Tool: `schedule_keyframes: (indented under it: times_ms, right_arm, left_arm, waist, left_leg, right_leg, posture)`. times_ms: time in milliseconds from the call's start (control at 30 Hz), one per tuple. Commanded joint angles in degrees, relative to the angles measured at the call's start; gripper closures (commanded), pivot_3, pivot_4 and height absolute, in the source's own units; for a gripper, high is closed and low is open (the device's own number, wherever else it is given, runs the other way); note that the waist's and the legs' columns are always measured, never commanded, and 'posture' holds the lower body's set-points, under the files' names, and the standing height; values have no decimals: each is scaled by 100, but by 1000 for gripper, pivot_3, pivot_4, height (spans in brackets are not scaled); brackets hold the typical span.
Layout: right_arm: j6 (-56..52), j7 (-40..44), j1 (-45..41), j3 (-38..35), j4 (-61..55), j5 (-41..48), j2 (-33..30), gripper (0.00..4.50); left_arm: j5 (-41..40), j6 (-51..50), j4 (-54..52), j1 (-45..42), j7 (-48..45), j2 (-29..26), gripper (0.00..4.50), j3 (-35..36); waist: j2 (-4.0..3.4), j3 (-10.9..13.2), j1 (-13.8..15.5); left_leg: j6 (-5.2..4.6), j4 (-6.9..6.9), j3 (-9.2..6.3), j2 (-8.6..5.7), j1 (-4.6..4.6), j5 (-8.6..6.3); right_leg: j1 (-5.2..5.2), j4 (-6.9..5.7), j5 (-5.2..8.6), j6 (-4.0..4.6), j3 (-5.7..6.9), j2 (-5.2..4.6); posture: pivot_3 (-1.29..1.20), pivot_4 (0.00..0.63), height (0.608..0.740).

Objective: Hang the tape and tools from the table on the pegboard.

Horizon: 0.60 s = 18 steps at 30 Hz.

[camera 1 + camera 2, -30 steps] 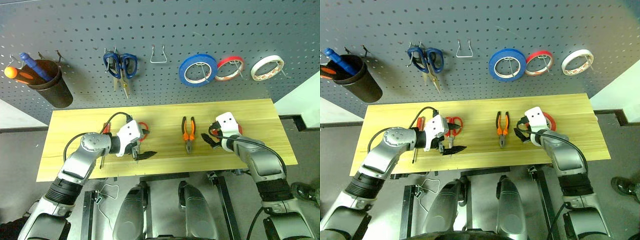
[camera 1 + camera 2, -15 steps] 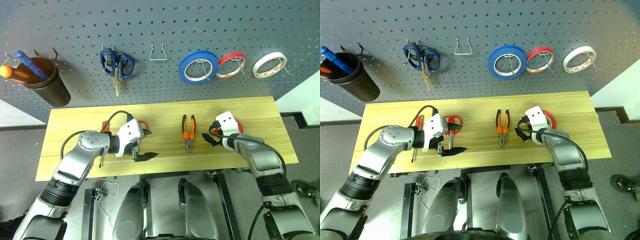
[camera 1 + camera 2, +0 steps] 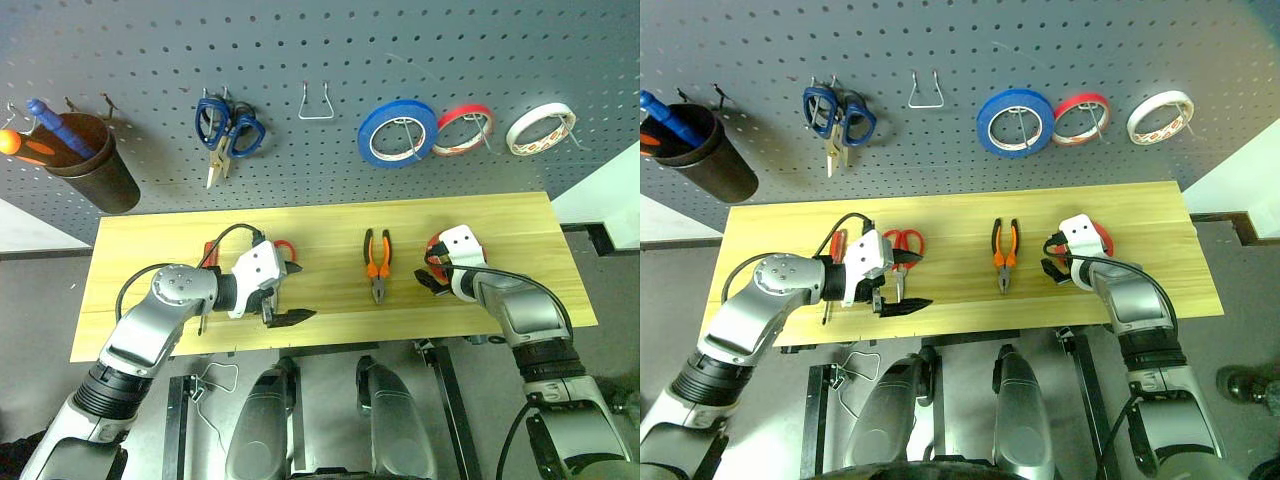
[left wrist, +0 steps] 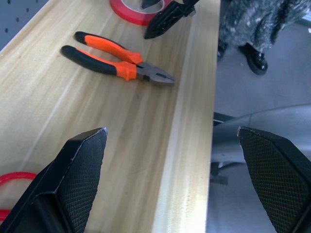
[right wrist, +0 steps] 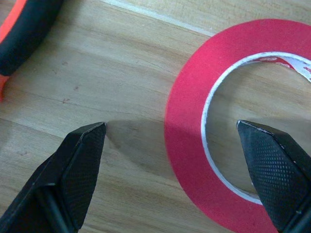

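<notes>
— From the head view, where's everything?
— Red tape (image 3: 437, 247) lies flat on the counter (image 3: 320, 225), under the right gripper (image 3: 428, 281), whose fingers stand wide and empty. Pliers (image 3: 377, 264) lie mid-counter. Red-handled scissors (image 3: 904, 245) and the screwdriver (image 3: 832, 280) lie by the left gripper (image 3: 283, 295), also spread wide, holding nothing. The pegboard (image 3: 320, 60) carries blue scissors (image 3: 228, 130) and three tape rolls (image 3: 397, 134).
— Left wrist view?
— Pliers (image 4: 116, 56) on the wood, well ahead of the open fingers (image 4: 73, 179).
— Right wrist view?
— The tape (image 5: 233, 121) sits partly between the two spread fingertips (image 5: 73, 170), untouched.
</notes>
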State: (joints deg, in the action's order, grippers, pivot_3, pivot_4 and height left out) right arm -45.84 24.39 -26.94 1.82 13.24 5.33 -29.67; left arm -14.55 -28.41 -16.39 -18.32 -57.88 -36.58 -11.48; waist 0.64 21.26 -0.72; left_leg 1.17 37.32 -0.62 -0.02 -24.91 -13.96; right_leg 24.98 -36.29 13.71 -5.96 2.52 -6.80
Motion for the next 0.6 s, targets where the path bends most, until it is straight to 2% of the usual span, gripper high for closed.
schedule_keyframes:
  times_ms: [33,600]
  right_arm:
    - [-268,188,33,18,59,6,-134,0]
    - [-239,345,72,-50,130,-28,-203,0]
  left_arm:
    - [-148,-75,-322,83,57,-79,12,150]
    - [-429,-481,-883,61,252,-316,12,422]
  waist:
    - [0,0,6]
    - [24,52,9]
  left_leg:
    - [0,0,0,0,0,0]
    - [0,0,-2,1,0,0]
  right_leg:
    - [0,-1,0,0,0,0]
    - [0,1,0,0,-1,0]
  posture:
    - [50,405,716]
    - [65,432,716]
